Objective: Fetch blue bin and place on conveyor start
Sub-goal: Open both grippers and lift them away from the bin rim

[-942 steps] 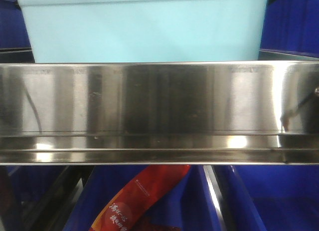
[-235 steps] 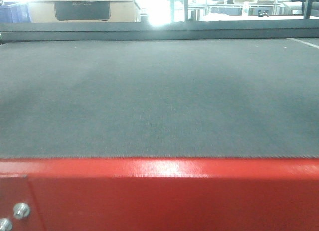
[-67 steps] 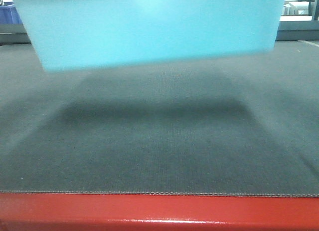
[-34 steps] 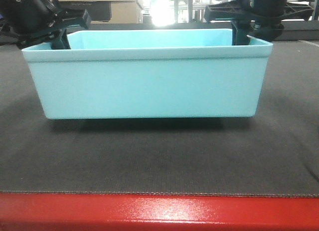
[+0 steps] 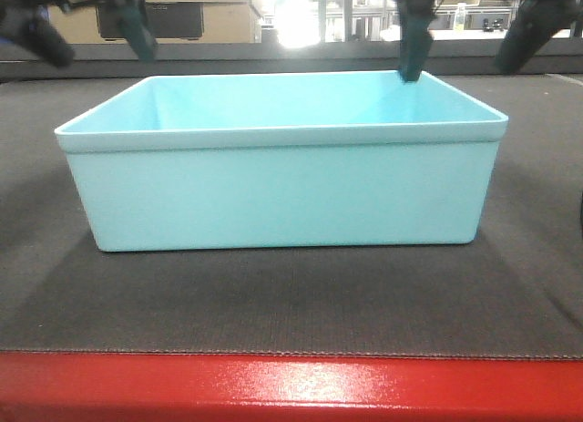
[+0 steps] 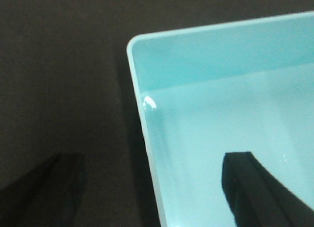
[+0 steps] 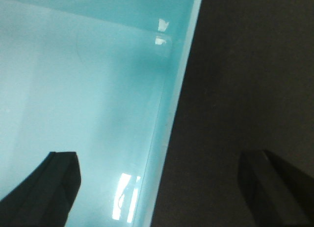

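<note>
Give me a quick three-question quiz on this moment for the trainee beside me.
1. True or false: the blue bin sits flat on the conveyor start.
2. The left gripper is: A) shut on the bin's rim; B) open, straddling the bin's wall; C) out of view.
3. What does the right gripper hold?
Key: 1 true. 2 B. 3 nothing; it is open, with one finger on either side of the bin's wall.
</note>
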Controlling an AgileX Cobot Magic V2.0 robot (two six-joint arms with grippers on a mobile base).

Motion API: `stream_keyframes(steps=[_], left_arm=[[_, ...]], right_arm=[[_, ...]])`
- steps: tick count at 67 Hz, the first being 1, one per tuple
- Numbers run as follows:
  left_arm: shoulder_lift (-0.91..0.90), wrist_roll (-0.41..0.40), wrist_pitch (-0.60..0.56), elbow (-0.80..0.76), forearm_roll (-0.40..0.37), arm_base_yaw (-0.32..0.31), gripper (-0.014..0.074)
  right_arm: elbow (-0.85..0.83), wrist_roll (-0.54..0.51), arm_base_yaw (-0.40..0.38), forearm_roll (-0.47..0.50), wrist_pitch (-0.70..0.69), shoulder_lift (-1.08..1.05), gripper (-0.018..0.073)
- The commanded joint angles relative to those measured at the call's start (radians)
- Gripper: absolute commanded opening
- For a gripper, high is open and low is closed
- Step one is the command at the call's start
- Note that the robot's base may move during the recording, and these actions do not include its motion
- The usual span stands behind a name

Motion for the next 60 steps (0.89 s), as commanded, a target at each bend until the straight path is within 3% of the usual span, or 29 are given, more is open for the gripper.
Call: stream_keyframes(steps=[1,6,19,24,33,60], left_arm=[[-0.064,-0.001,0.037,-0.013,0.008,0.016,0.0373],[-0.105,-0.001,0.071,-0.013,0.008,0.042,0.0257],[-0.195,-0.001,0.091,0.078,0.008,0.136,-0.0106],[-0.225,-0.001,0.073,0.142,0.008,0.165,-0.0111],[-0.288,0.007,0.026,0.278,0.008,0.202,-0.0111],[-0.639,0.038,-0.183,0.701,0.008,0.203,-0.0111]], right_arm=[[-0.002,-0.009,-0.033,-0.015,0.013,-0.062,0.0463],[0.000,-0.009,-0.066,-0.015,0.035,-0.097,0.0357],[0.012,-0.009,-0.155,-0.029,0.067,-0.173,-0.0066],[0.058,-0.009,-0.171,-0.047,0.040,-0.208,-0.0167],[0.207,-0.009,-0.189,-0.058,-0.046,-0.275,-0.0160],[0.784,-0.009,-0.193,-0.072,-0.389,-0.622,-0.0160]])
